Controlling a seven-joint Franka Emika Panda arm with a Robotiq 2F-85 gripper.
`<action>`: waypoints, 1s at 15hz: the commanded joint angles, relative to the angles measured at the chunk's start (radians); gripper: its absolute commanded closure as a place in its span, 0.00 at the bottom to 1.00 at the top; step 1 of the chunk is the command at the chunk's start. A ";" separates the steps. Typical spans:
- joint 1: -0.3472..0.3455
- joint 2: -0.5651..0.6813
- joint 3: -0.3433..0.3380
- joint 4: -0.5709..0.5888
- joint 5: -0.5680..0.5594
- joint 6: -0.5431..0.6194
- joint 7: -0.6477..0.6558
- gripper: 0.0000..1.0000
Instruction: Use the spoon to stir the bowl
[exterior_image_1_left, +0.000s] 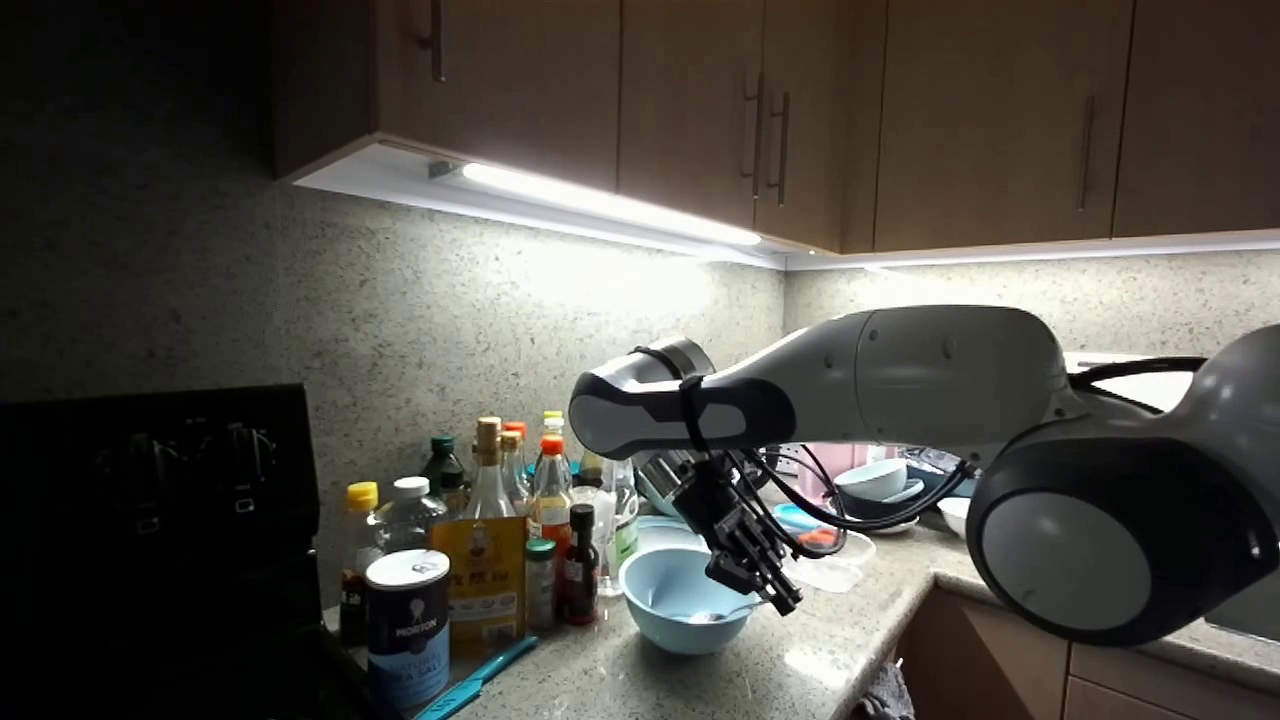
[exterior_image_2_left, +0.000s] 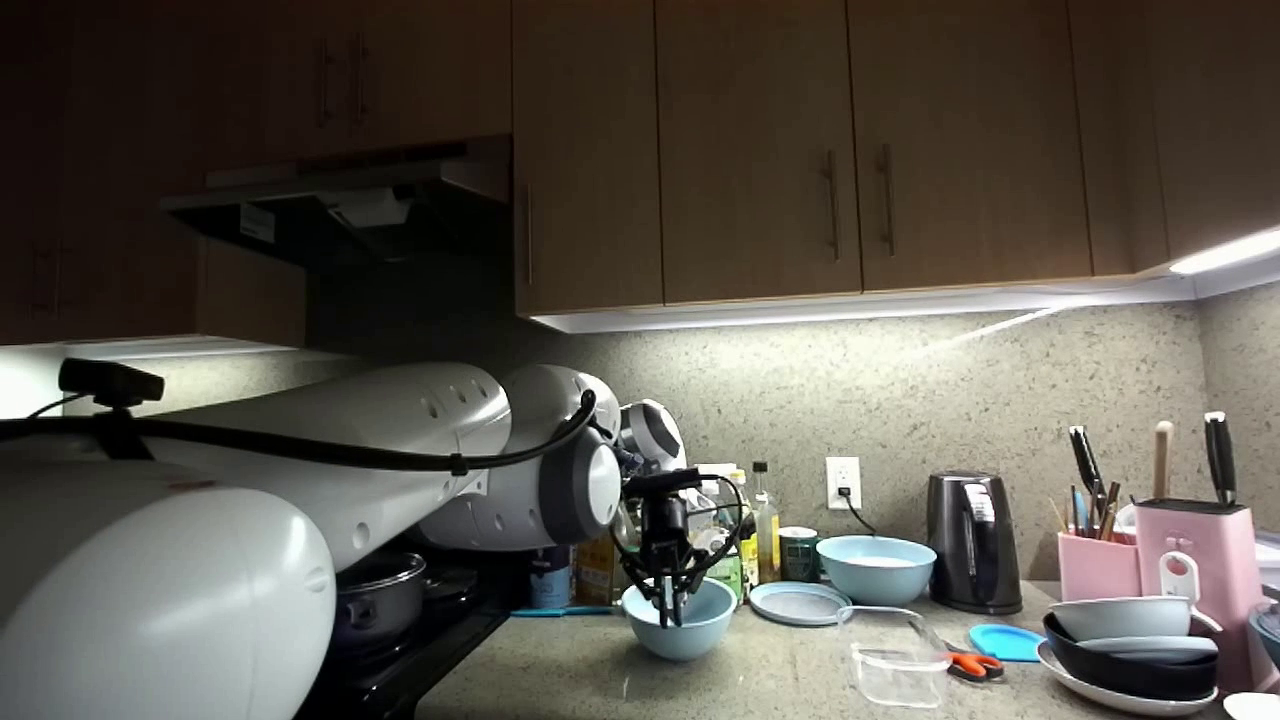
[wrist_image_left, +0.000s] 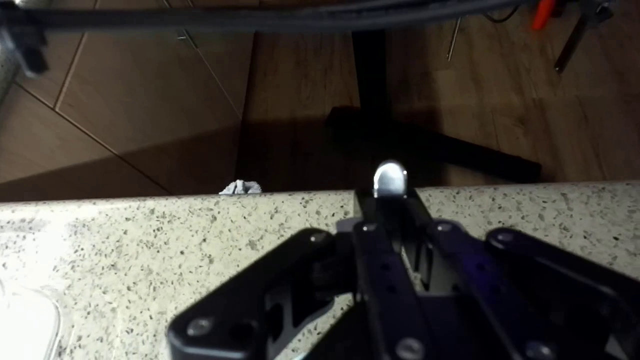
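Note:
The light blue bowl (exterior_image_1_left: 665, 625) stands upright on the counter and also shows in an exterior view (exterior_image_2_left: 690, 645). My gripper (exterior_image_1_left: 785, 597) is tilted at the bowl's rim; it also shows in an exterior view (exterior_image_2_left: 672, 608). Its fingers are shut on the handle of a metal spoon (exterior_image_1_left: 735, 611). The spoon slants down, with its head inside the bowl. In the wrist view, the rounded end of the spoon handle (wrist_image_left: 390, 179) sticks out between the fingertips (wrist_image_left: 387, 205). The bowl itself hardly shows there.
Several bottles (exterior_image_1_left: 550, 500), a salt can (exterior_image_1_left: 408, 630) and a turquoise utensil (exterior_image_1_left: 475, 685) stand or lie beside the bowl. A pale blue plate (exterior_image_2_left: 800, 604), a second light blue bowl (exterior_image_2_left: 876, 575), a kettle (exterior_image_2_left: 972, 545) and a clear container (exterior_image_2_left: 895, 665) are nearby. The counter's edge (wrist_image_left: 150, 200) is close.

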 joint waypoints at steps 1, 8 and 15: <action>0.065 0.013 -0.024 0.000 -0.053 0.018 -0.033 0.96; 0.144 -0.001 -0.062 -0.024 -0.098 0.096 -0.018 0.96; 0.145 -0.016 -0.073 -0.010 -0.089 0.171 -0.006 0.96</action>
